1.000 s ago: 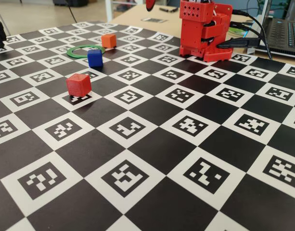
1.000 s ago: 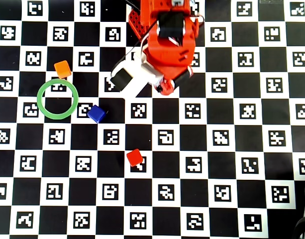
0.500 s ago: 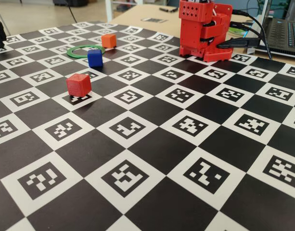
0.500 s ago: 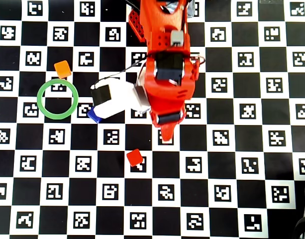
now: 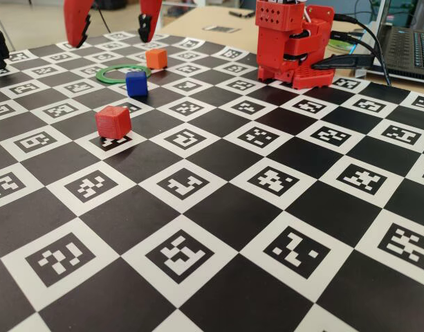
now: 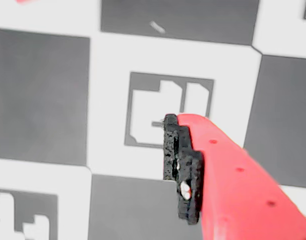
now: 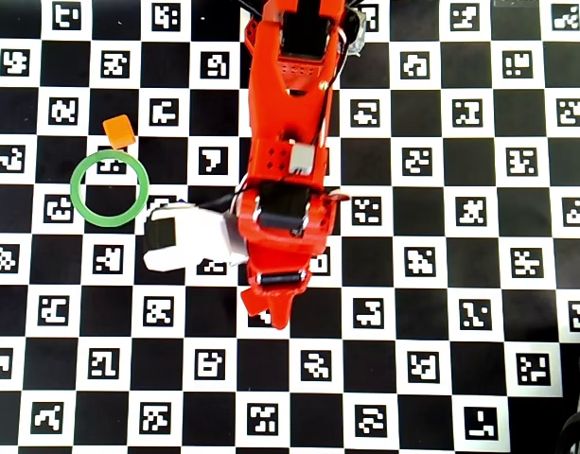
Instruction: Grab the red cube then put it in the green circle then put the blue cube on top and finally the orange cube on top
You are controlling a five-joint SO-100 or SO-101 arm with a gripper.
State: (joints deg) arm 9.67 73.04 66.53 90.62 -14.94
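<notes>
The fingers (image 5: 79, 28) hang spread wide and empty at the top of the fixed view, well above the counter (image 5: 218, 200). Below them, the red cube (image 5: 113, 122) sits alone on the checkered surface. Farther back, the blue cube (image 5: 136, 84) stands just beside the green circle (image 5: 117, 73), with the orange cube (image 5: 156, 58) just behind the ring. In the overhead view the arm (image 7: 288, 142) covers the blue cube and part of the red cube.

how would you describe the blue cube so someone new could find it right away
In the fixed view, start at the red robot base at the far edge of the checkered board and look left to the flat green circle. The blue cube sits just beside the ring's near right edge, outside it. It is dark blue; the orange cube lies farther back, the red cube nearer the camera.
</notes>
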